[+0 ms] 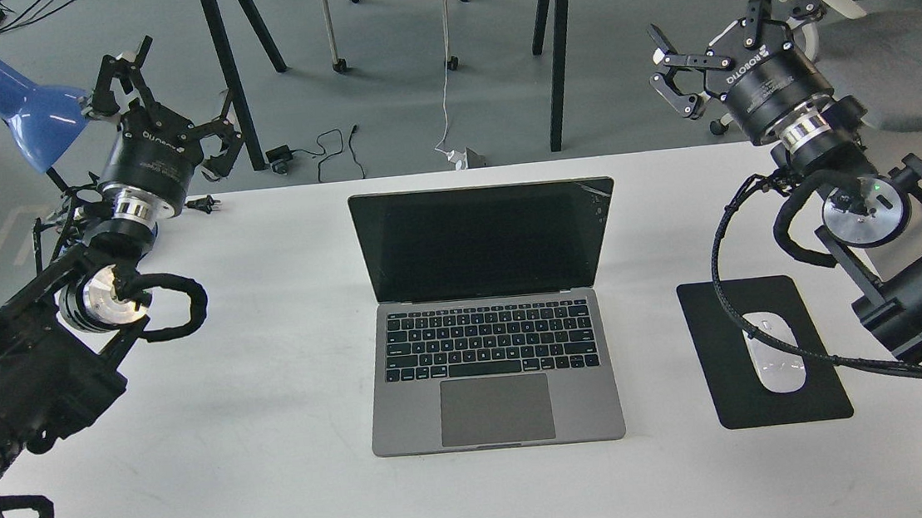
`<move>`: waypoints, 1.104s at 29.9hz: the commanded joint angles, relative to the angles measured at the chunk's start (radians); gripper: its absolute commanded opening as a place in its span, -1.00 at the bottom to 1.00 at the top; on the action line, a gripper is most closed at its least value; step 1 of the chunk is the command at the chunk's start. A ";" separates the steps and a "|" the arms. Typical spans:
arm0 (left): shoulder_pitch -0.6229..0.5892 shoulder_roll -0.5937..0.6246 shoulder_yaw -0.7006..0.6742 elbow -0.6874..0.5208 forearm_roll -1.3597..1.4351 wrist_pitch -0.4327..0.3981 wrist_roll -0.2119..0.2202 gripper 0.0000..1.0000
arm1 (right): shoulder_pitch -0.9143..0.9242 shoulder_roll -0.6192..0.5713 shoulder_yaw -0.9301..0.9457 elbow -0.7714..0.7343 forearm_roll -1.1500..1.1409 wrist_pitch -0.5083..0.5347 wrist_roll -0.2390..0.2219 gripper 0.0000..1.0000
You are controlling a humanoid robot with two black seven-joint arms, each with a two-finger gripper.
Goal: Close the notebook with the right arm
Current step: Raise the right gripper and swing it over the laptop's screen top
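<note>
The notebook [489, 323] lies open at the middle of the white table [260, 443], its dark screen standing upright toward the far edge and its black keyboard and grey trackpad facing me. My right arm reaches in from the right, and its gripper [712, 24] is raised past the table's far right corner, well to the right of the screen, fingers spread open and empty. My left gripper [175, 92] is held high at the far left, also open and holding nothing.
A black mouse pad [732, 402] with a white mouse [776, 352] lies right of the notebook, with my right arm's braided cable crossing it. A blue desk lamp [18, 106] stands at the far left corner. Table legs and a grey office chair [892, 38] stand beyond the table.
</note>
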 commanded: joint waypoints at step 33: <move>0.000 0.000 0.000 0.000 0.004 0.001 0.000 1.00 | 0.467 -0.017 -0.685 -0.167 -0.044 -0.170 -0.118 1.00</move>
